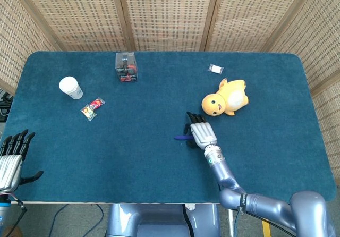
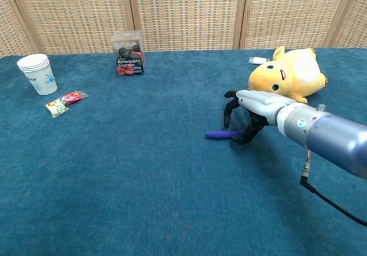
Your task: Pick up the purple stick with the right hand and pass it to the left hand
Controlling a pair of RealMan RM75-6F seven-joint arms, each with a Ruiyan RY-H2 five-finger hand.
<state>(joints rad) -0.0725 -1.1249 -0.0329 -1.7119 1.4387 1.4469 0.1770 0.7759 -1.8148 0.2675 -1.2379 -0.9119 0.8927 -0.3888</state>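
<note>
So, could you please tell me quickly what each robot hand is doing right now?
Left robot hand: open, holding nothing.
Right robot hand: fingers curled over the purple stick; whether it grips cannot be told.

Table point(image 1: 159, 184) covered edge to edge in dark teal carpet-like cloth, corners rounded. Woven rattan screen panels point(image 1: 164, 14) in wooden frames enclose it from 9 through 12 to 3 o'clock. Lighting even, shadows faint.

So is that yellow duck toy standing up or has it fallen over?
Fallen over. The yellow duck toy lies on its back on the blue table, head toward the middle, just behind the right hand.
</note>
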